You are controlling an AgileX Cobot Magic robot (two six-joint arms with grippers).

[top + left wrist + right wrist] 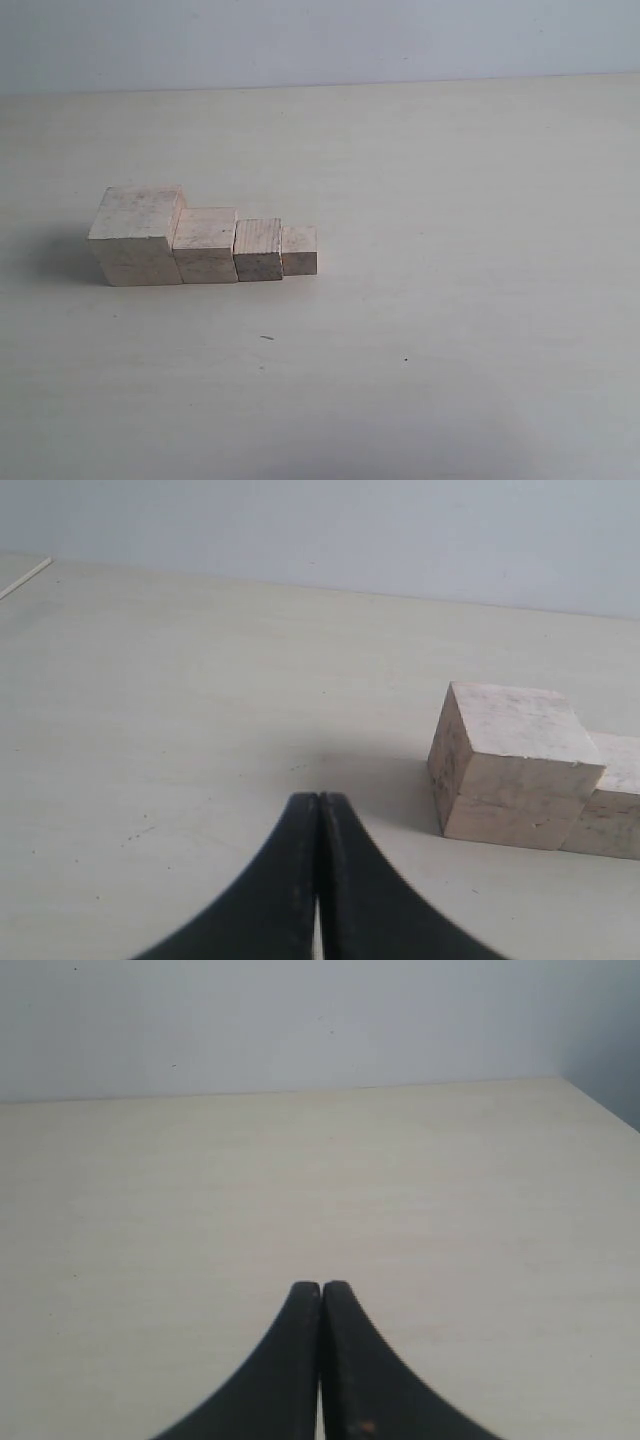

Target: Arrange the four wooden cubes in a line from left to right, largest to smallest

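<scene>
Wood, pale beige with visible grain, forms all four cubes, which stand in one straight row on the worktop (450, 250). There are four cubes in four graded sizes, one of each.

The largest cube (135, 235) takes the left end of the row in the exterior view. The second cube (205, 245) touches its right face. The third cube (258, 250) touches the second, and the smallest cube (299, 250) closes the row, farthest from the largest cube. All are square-edged blocks standing flat. Their tops step down away from the largest cube, and their front faces lie close to one line. The largest cube casts a soft shadow on the side away from its neighbours.

Two dark specks (267, 338) mark the worktop in front of the row, well apart from the largest cube. The worktop is cream, matt and faintly streaked. A plain blue-grey wall (320, 40) rises behind it.

There are two pairs of black, curved, tapering fingers. The left fingers (280, 880) are pressed together and hold nothing. They sit over bare worktop near the largest cube, clear of it and of its shadowed side. The right fingers (285, 1360) are likewise pressed together and hold nothing. Their place relative to the largest cube cannot be told.
</scene>
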